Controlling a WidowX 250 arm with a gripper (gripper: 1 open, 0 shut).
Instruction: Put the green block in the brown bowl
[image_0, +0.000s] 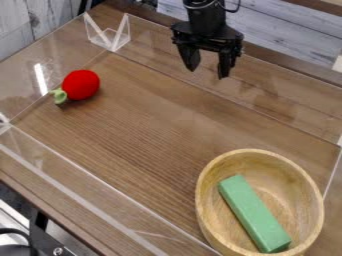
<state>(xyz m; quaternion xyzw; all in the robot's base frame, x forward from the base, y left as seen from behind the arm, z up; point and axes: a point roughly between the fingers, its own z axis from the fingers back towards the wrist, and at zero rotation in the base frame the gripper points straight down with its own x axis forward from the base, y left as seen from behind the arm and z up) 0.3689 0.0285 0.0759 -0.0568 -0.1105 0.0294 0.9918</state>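
One green block (254, 213) lay flat inside the brown bowl (214, 172), at the bench's (160, 120) near right. Gripper (207, 62) hung far off, jaws open and empty. Red fruit (80, 85) sat left, outside.

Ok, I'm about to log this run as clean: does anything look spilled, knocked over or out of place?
Nothing stands out. The green block lies flat inside the brown bowl, the red fruit sits apart on the table, and the gripper is open and empty.
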